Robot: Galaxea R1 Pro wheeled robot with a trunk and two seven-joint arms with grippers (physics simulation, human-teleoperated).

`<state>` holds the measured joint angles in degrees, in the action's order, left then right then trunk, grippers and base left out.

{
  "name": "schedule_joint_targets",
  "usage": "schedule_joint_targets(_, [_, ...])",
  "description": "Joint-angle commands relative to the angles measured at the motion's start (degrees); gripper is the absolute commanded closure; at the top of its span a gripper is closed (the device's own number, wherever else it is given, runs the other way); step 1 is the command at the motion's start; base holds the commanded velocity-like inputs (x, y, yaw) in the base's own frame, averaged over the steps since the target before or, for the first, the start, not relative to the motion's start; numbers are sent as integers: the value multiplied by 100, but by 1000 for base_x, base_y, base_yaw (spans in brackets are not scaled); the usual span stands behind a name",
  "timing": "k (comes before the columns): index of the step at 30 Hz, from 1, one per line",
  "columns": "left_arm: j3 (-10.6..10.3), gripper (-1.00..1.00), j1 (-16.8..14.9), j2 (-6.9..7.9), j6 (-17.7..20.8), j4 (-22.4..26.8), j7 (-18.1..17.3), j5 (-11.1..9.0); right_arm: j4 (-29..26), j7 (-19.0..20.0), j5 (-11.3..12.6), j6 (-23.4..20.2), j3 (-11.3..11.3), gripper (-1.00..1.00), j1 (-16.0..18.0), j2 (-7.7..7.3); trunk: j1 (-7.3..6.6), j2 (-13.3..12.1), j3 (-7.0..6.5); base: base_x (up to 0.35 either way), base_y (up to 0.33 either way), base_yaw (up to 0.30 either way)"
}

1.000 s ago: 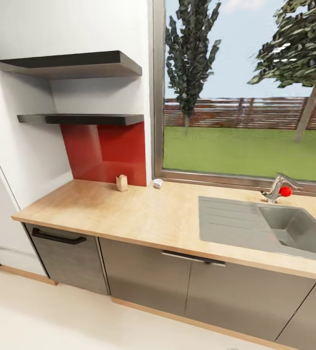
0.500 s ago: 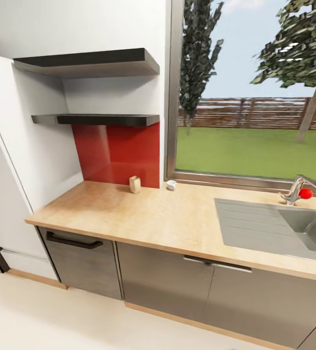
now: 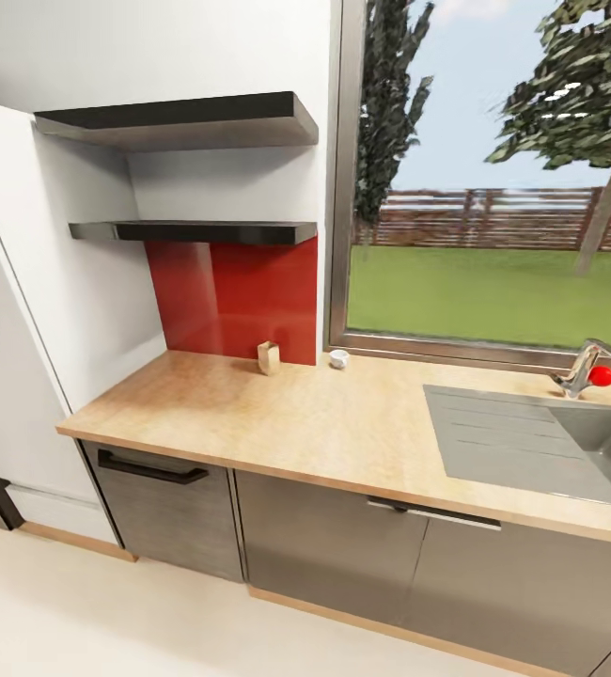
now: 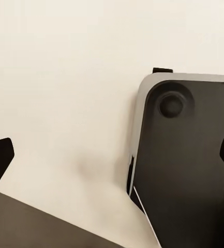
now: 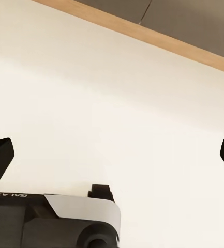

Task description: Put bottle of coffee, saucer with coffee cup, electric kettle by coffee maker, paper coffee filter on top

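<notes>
On counter (image 3: 277, 423), just right of red backsplash (image 3: 235, 301), coffee cup (image 3: 339, 358) sits by window. Both fingers wide, empty — approach squarely; shelves (image 3: 193, 230) look bare.

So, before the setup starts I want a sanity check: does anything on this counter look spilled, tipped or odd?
Nothing stands out. The kitchen countertop looks clean, a small tan block and a tiny white cup-like item stand upright at the back, and both shelves sit level.
</notes>
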<state>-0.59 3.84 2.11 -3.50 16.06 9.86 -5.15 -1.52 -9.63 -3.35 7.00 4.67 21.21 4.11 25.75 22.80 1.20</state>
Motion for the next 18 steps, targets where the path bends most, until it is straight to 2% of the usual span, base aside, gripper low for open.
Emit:
schedule_joint_targets(1, [-10, -100, 3, 0, -11, 11, 11, -51, 10, -37, -35, 3, 42, -100, 6, -1, 4, 12, 12, 0, 0, -25])
schedule_joint_targets(18, [-13, -100, 12, 38, -12, 9, 16, -48, 6, -30, -28, 3, 34, -100, 6, -6, 4, 12, 12, 0, 0, -247])
